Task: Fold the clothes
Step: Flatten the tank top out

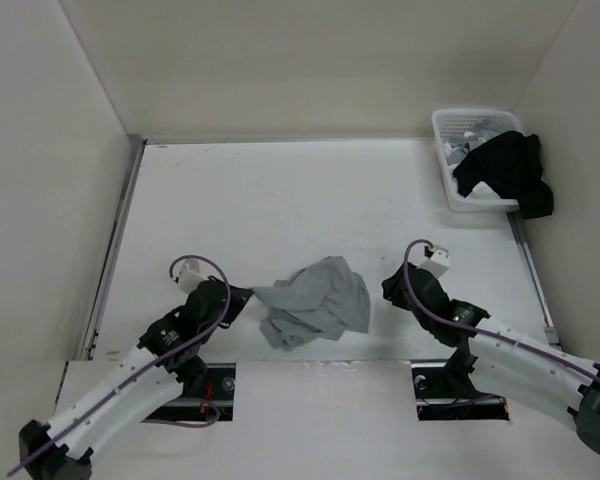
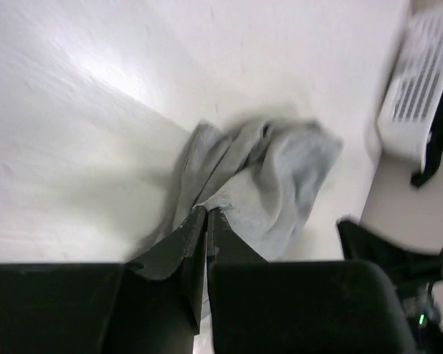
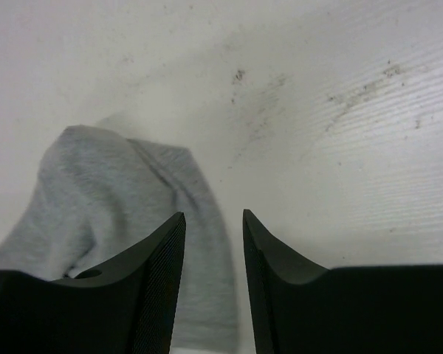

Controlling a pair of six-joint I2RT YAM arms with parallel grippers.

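The top [image 1: 315, 300] lies in a crumpled heap near 6 o'clock on the surface [image 1: 280, 190], between the two arms. The left jaws are clenched on a small bit of cloth at the heap's 9 o'clock side. The right jaws are released and hold nothing. They sit just beside the heap's 3 o'clock side, with the gap between them right at the edge of the cloth.

I think a few things could go wrong.

The left jaws only pinch a little bit. The cloth is soft, so a hard pull could make it slip out.

The heap is bunched up. The left jaws may have two layers at once. Then the top would stay in a lump and not open flat.

The right jaws are so close to the edge that they could shut on nothing, or only scrape the surface.

If just the left arm [image 1: 130, 375] pulls, the whole heap may slide along and not spread.

The heap is also near the front edge of the surface. A pull toward 6 o'clock could drag it off.
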